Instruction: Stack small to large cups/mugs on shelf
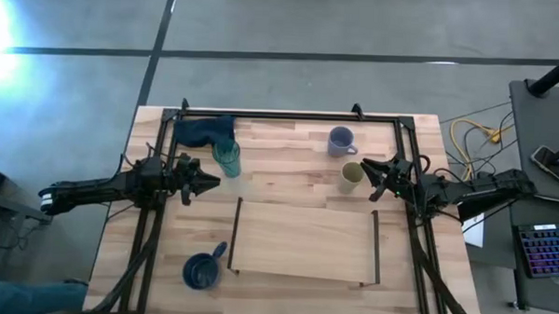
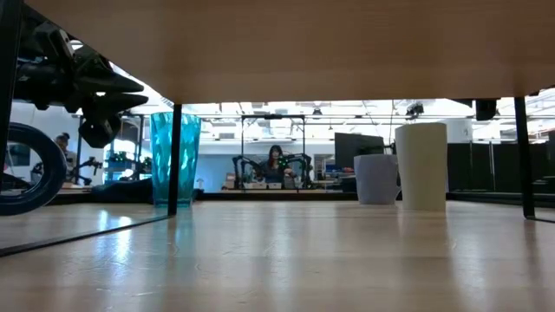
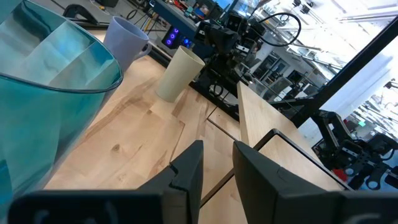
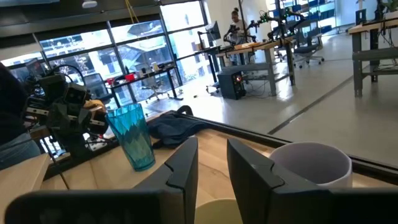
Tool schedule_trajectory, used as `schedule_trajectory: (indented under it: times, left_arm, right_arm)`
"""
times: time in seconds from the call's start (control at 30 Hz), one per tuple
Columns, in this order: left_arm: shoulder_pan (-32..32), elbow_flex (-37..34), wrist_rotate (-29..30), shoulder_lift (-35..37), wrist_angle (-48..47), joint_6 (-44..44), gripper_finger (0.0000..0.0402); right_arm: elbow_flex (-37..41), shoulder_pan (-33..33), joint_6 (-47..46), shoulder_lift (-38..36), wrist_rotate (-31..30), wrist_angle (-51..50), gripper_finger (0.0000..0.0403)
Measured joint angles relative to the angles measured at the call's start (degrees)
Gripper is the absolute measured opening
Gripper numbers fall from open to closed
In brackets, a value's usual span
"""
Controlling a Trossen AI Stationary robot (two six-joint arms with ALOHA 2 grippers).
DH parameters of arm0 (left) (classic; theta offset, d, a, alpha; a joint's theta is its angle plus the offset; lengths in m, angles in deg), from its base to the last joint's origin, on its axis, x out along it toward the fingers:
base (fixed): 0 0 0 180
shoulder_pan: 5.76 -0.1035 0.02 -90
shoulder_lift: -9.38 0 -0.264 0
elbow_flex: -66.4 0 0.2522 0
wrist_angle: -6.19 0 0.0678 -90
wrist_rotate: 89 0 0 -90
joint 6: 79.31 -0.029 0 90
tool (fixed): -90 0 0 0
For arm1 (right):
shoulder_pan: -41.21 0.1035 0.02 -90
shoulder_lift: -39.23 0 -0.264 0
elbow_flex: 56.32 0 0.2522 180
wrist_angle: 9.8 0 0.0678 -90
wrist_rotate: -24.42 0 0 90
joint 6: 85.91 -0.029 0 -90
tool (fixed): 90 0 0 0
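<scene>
In the high view the shelf (image 1: pixel 305 240) lies bare at lower centre of the tabletop (image 1: pixel 288 181), its long axis running left to right, with no cup on it yet. The tan cup (image 1: pixel 351 176), the smallest, stands upright just above the shelf's upper right corner, and the right end effector (image 1: pixel 377 179) sits just to its right, at the same height in the frame, fingers parted a little and holding nothing. So the cup lies straight ahead of that end effector, toward frame left, and the right arm is plainly the nearer one for it. The grey mug (image 1: pixel 341 140) stands a little above the tan cup, handle pointing right. On the other side, the left end effector (image 1: pixel 207 181) is likewise slightly open and empty, with the teal tumbler (image 1: pixel 226 158) just up and right of its tips. The blue mug (image 1: pixel 201 270) sits at lower left, just beside the shelf's left rail, well apart from both end effectors. The likely next move is a short forward reach by the right arm.
</scene>
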Motion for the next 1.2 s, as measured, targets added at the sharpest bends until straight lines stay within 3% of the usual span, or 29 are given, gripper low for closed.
schedule_trajectory:
  times: [0.37,0.5,0.83,1.2]
  left_arm:
    - [-0.02,0.00,0.00,0.00,0.02,-0.10,0.0073]
    - [0.00,0.00,2.23,0.00,0.68,-6.08,0.0073]
    - [-0.02,0.00,10.90,0.00,17.30,-3.06,0.0073]
    - [-0.02,-0.02,11.32,0.17,35.40,-3.49,0.0073]
  right_arm:
    - [0.00,0.00,0.00,-0.01,0.01,0.00,0.0079]
    - [0.00,0.01,-0.01,0.00,0.01,0.02,0.0079]
    - [0.02,0.00,-0.01,0.01,-0.18,2.78,0.0079]
    - [0.02,-0.11,1.28,-0.01,-0.86,17.69,0.0079]
